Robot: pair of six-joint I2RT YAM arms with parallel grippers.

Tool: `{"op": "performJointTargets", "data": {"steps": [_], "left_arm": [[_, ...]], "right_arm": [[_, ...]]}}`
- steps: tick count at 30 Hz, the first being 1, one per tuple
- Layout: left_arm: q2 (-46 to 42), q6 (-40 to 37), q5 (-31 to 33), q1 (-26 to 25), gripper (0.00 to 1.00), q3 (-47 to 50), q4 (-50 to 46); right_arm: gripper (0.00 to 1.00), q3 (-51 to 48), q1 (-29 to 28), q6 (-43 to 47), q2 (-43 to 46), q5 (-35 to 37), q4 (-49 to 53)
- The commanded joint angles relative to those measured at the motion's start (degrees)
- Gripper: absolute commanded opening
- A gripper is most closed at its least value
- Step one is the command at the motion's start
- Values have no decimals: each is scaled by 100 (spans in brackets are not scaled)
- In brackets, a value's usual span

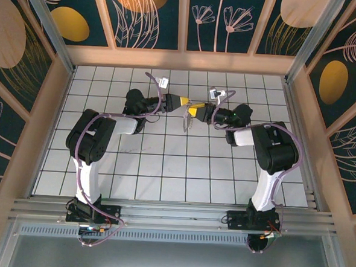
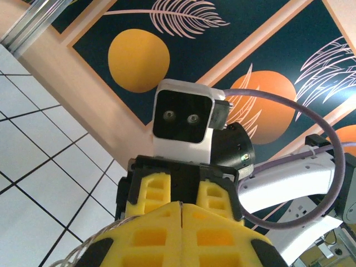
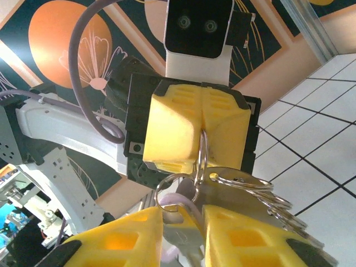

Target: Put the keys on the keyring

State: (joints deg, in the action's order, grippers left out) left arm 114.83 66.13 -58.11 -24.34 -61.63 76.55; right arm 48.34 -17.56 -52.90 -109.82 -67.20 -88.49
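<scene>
White square tiles with dark joints covered the surface (image 1: 164, 169), which was enclosed by dark-blue wall panels (image 1: 148, 23) painted with orange discs and pale leaves. Both arms were bent inward over the far middle of the surface, so that the left hand (image 1: 186, 102) and the right hand (image 1: 194, 113) were brought tip to tip. From the right wrist, the left hand's yellow padded fingers (image 3: 172, 128) were seen pressed together on the thin silvery wire keyring (image 3: 245, 183), whose loops were held above the surface between the two hands. A small key with a pale lilac head and grey metal body (image 3: 179, 222) was between the right hand's closing yellow fingers (image 3: 117, 242), just beside the keyring's loops. Whether it was threaded onto them could not be told.
</scene>
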Motion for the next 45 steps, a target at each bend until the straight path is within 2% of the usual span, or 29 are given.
{"op": "performJointTargets", "data": {"steps": [1,8,17,31,41,45], "left_arm": [[72,110,-69,-36,0,-166,439],[86,113,-30,-40,0,-174,448],[-125,-45,124,-43,0,-17,466],[-286,-318,159,-39,0,59,244],[-281,-311,203,-49,0,72,259],[-259,-277,221,-45,0,72,285]], "right_arm": [[17,111,-41,45,-116,-122,-356],[0,-12,-44,-2,-163,-18,-422],[0,-79,-25,257,-155,7,90],[0,-122,94,1271,169,3,1694],[0,527,-353,1359,-11,93,2182],[0,554,-333,1377,9,150,2222]]}}
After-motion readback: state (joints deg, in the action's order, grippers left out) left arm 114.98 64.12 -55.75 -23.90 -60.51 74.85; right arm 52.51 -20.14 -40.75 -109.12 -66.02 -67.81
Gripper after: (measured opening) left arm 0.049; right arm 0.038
